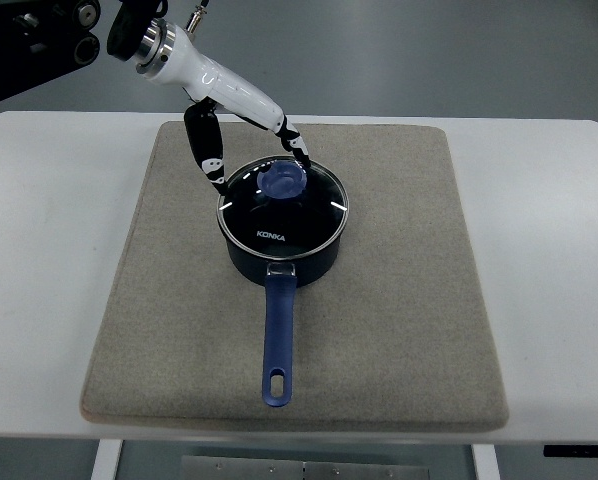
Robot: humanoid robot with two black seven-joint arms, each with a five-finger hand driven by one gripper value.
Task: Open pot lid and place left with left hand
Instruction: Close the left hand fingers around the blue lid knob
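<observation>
A dark blue pot (282,258) stands on a grey-brown mat (379,300) that covers most of a white table (39,250). The pot sits a little left of the mat's middle, nearer the far edge. Its long blue handle (280,340) points toward the camera and ends in an oval hanging hole near the mat's near edge.

The lid (282,205) is on the pot, seated level on the rim. It is dark glass with a metal ring round the edge, and a round blue knob (281,182) sits at its centre. White letters on the near part of the glass read "KONKA".

The left robot hand (254,160), white with black finger segments, reaches in from the upper left, over the far side of the lid. One finger (297,148) points down at the lid's far rim, just behind the knob; another (208,150) hangs at the lid's left edge. The fingers are spread and grip nothing, and the knob is free between them. Whether the fingertips touch the glass cannot be told.

Dark equipment (39,35) shows at the top left, beyond the table.
</observation>
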